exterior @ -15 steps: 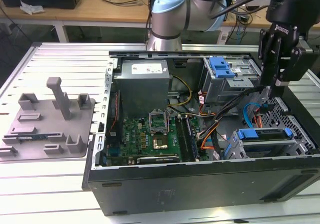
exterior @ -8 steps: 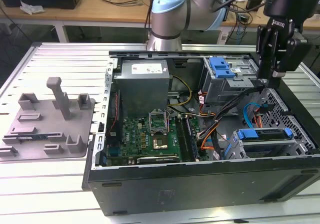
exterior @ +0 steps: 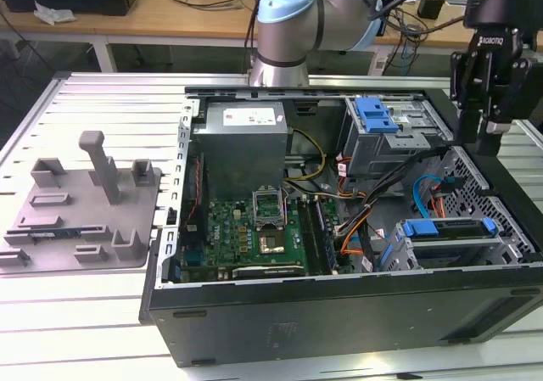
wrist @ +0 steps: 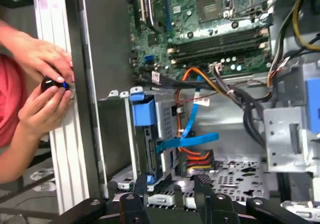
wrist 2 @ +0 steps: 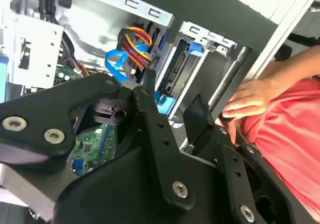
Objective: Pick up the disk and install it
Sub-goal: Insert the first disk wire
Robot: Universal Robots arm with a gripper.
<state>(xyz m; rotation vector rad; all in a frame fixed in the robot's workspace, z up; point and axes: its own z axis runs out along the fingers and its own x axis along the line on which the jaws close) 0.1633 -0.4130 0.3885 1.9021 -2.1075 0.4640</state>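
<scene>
Hanging over the open computer case (exterior: 339,322) at the exterior view's right, the gripper (exterior: 478,137) is released, its two black fingers (wrist: 140,184) standing apart with nothing between them, as both wrist views show. It touches nothing and hovers well clear above the corner of the case that holds the lower drive cage. Nearest below it is the disk (exterior: 450,245), which sits inside that cage at the exterior view's lower right, its body standing upright with the blue carrier along its edge. In the first wrist view the disk (wrist: 150,151) shows edge-on in the cage, just beyond the fingertips, with a blue tab (wrist: 143,113) at one end. A flat blue cable (wrist: 190,134) and a bundle of orange, red and yellow wires (wrist: 197,159) run beside the cage. Farther into the case lie the green motherboard (exterior: 246,228) and the grey power supply (exterior: 246,135), and a second drive bay carries a bright blue latch (exterior: 377,114). Outside the case wall, a person's two hands (wrist: 45,84) hold a small dark object with a blue spot (wrist: 52,84) over the slatted metal table (exterior: 85,330); a red sleeve (wrist 2: 295,149) shows behind them. On that table, at the exterior view's left and well apart from the case, rests a grey plastic tray (exterior: 51,228) with upright posts.
</scene>
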